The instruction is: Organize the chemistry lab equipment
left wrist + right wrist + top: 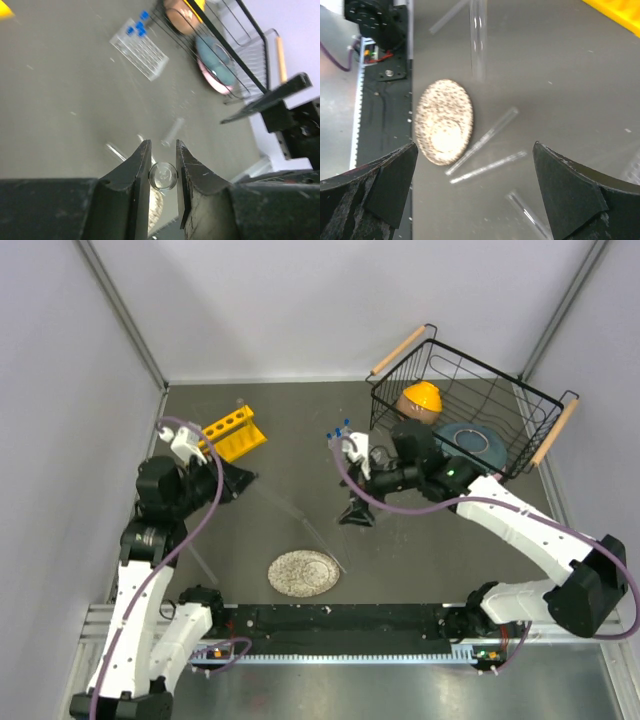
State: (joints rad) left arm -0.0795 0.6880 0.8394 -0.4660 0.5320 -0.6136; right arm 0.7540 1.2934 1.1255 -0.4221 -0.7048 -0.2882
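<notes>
1. left gripper (162,146): left of the top view, fingers pinching a clear test tube (163,176), which the left wrist view shows end-on between the pads.
2. yellow rack (235,433): upper left of the top view, just beyond the left gripper. the hole at its far end can be seen to hold a clear tube.
3. loose tubes (485,137): lying flat at the centre of the table, beside the speckled disc (303,573).
4. clear plastic rack (142,50): upper centre, with blue-capped vials (136,29) standing at one end.
5. right gripper (474,147): right of centre, fingers spread wide, holding nothing, hovering above the loose tubes.
6. wire basket (520,410): upper right, not part of the task.

handling note: the step in hand is likely seating the pinched tube in the yellow rack. turn the tube upright with its closed end down and centre it over one hole. lower it until the rack takes its weight, and only then ease the fingers apart. keep the pinch light, since a smooth tube can slip or tilt.
</notes>
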